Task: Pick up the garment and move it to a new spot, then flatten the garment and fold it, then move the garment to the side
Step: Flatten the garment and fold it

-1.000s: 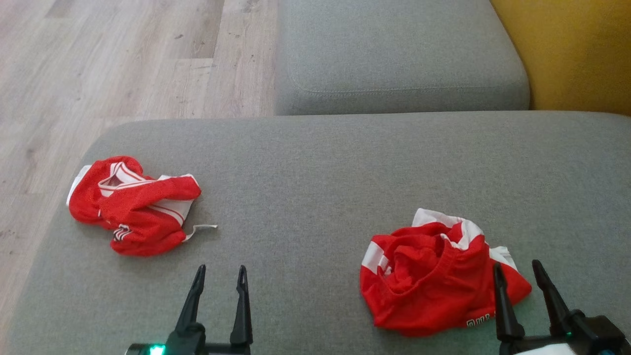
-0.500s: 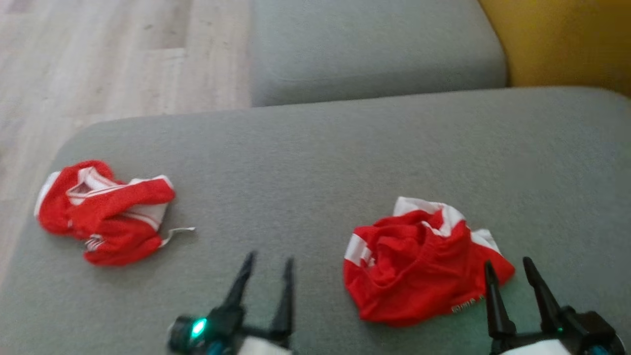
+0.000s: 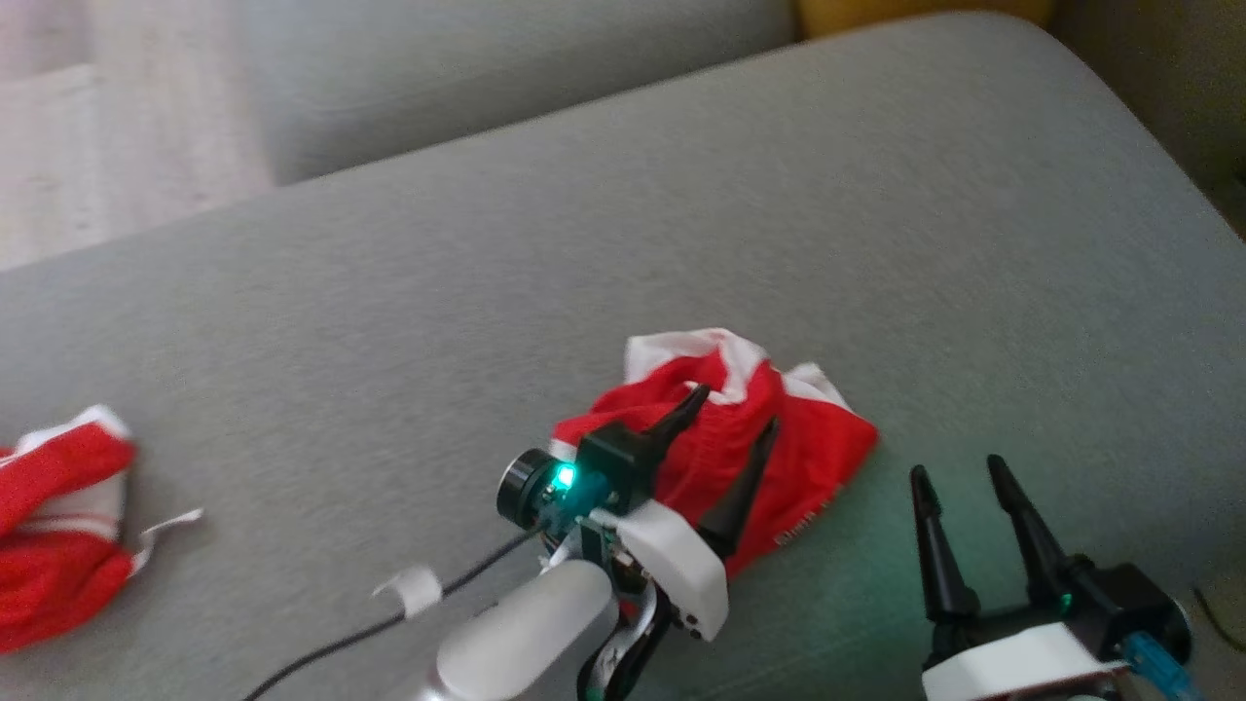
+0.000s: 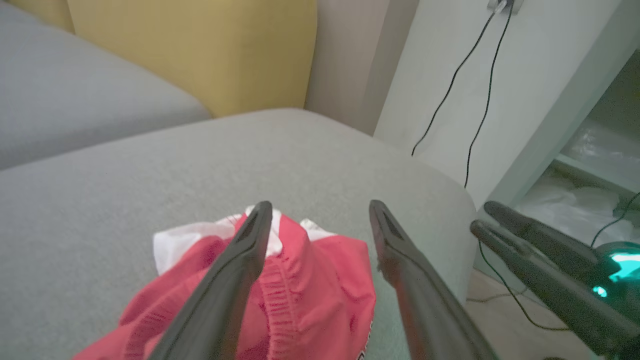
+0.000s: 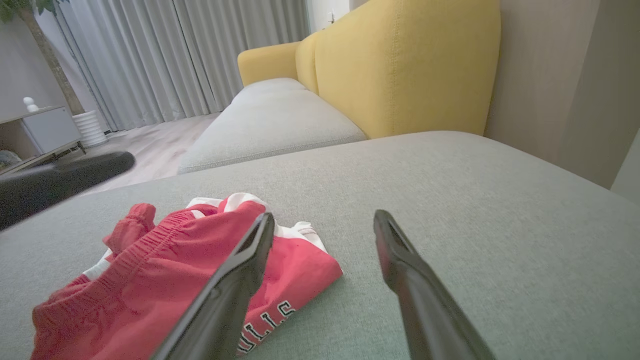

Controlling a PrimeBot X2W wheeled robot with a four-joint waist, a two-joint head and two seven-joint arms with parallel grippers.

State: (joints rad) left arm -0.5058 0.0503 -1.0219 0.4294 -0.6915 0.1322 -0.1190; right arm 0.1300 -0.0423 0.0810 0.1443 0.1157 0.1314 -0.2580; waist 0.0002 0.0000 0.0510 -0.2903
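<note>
A crumpled red garment [image 3: 818, 438] with white bands lies on the grey seat cushion [image 3: 681, 224]. My left gripper [image 3: 732, 417] hovers over it, open, one finger at each side of the heap's top. In the left wrist view the garment [image 4: 310, 285] lies under and between the spread fingers of the left gripper [image 4: 320, 207], touching neither. My right gripper [image 3: 956, 471] stands open just right of the garment, above bare cushion. The right wrist view has the garment [image 5: 150, 270], with black lettering on its hem, left of the open right gripper [image 5: 324, 217].
A second red and white garment [image 3: 58, 545] lies at the cushion's far left. A yellow sofa back [image 5: 410, 65] and another grey cushion [image 5: 270, 120] stand behind. Right of the cushion's edge are a pale wall with black cables [image 4: 470, 100] and the floor.
The head camera has swung right, so the whole scene has shifted left. My left gripper has moved right from bare cushion to above the garment. The right gripper stays open beside it.
</note>
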